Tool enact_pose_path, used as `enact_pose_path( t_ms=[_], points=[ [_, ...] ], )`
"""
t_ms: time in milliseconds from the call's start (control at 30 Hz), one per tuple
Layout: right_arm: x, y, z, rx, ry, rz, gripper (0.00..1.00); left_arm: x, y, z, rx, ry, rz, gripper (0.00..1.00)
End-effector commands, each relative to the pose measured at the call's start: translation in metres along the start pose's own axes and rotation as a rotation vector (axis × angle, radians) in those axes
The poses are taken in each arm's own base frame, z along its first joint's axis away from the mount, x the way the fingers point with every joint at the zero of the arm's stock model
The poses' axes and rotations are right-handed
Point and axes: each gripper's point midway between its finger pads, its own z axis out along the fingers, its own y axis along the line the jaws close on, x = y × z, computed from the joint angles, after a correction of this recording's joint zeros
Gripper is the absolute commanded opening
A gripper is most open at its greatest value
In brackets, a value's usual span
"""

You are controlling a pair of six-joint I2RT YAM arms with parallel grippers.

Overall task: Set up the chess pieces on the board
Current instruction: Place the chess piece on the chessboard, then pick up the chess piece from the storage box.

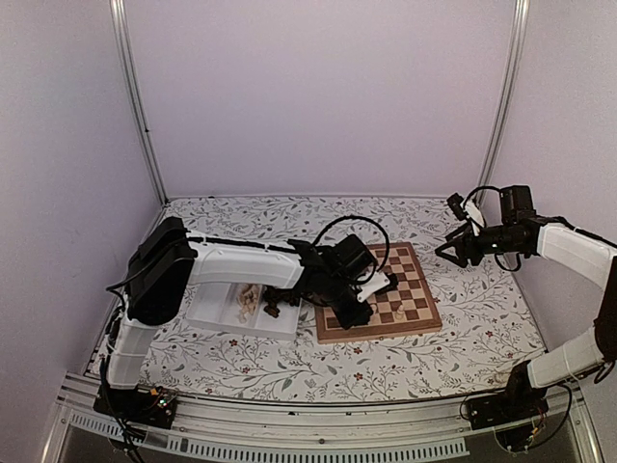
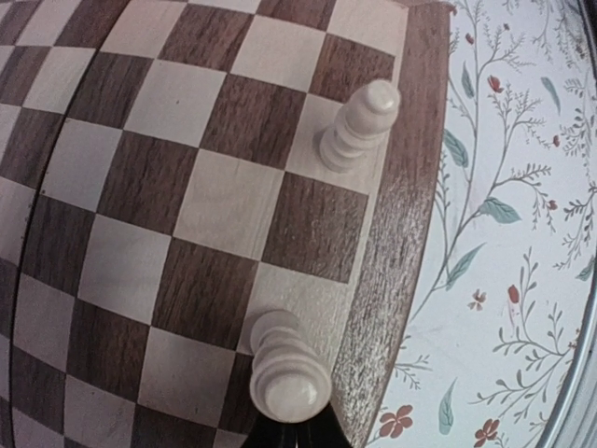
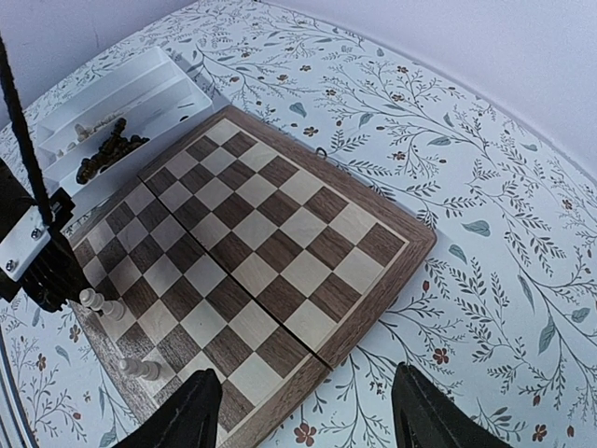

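The white tablecloth printed with leaves and small red flowers [image 1: 463, 357] covers the table around you. Left of the flat square wooden chessboard with dark and light brown squares [image 1: 410, 275] sits the white two-compartment plastic tray [image 1: 207, 313]. The compartment nearer the board holds a heap of dark brown chess pieces [image 3: 110, 149], and the other holds a heap of pale cream chess pieces [image 1: 249, 301]. Your left arm stretches over that tray and hides the board's far-left corner in the top view.

Two cream pieces stand upright along the board's brown border. The farther cream piece [image 2: 359, 126] is on a light square, clear of everything. The nearer cream piece [image 2: 284, 369] stands right in front of your left gripper [image 2: 294, 434], whose fingers are pressed together. You cannot tell whether the tips touch it.

Your right gripper [image 3: 308, 420] hangs in the air beside the board's far-right corner. Its fingers are spread wide with nothing between them, well apart from every piece.
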Motion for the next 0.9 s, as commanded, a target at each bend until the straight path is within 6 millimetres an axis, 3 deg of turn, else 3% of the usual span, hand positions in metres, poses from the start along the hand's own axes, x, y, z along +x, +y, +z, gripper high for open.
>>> enact_pose_path(
  t_ms=[0, 100, 233, 333, 467, 633, 733, 867],
  points=[
    [0.005, 0.004, 0.003, -0.027, 0.013, 0.004, 0.65, -0.005, 0.000, 0.004, 0.015, -0.009, 0.008, 0.04],
    [0.005, 0.004, 0.003, -0.029, 0.014, 0.006, 0.65, 0.001, -0.001, -0.005, 0.007, 0.018, -0.005, 0.04],
    [0.004, 0.006, 0.002, -0.034, 0.010, 0.003, 0.65, -0.003, -0.002, -0.049, -0.029, -0.020, 0.021, 0.11],
    [0.004, 0.007, 0.003, -0.042, 0.008, 0.002, 0.65, -0.004, 0.007, -0.086, -0.108, -0.046, 0.027, 0.24],
    [0.004, 0.007, 0.005, -0.053, 0.011, 0.004, 0.65, 0.016, 0.052, -0.123, -0.259, -0.020, -0.104, 0.34],
    [0.004, 0.008, 0.005, -0.062, 0.010, 0.006, 0.65, 0.079, 0.137, -0.161, -0.504, 0.058, -0.430, 0.30],
    [0.004, 0.008, 0.006, -0.065, 0.012, 0.007, 0.65, 0.106, 0.165, -0.177, -0.554, 0.055, -0.556, 0.31],
    [0.004, 0.008, 0.006, -0.066, 0.013, 0.008, 0.65, 0.126, 0.183, -0.180, -0.559, 0.056, -0.631, 0.39]
  ],
)
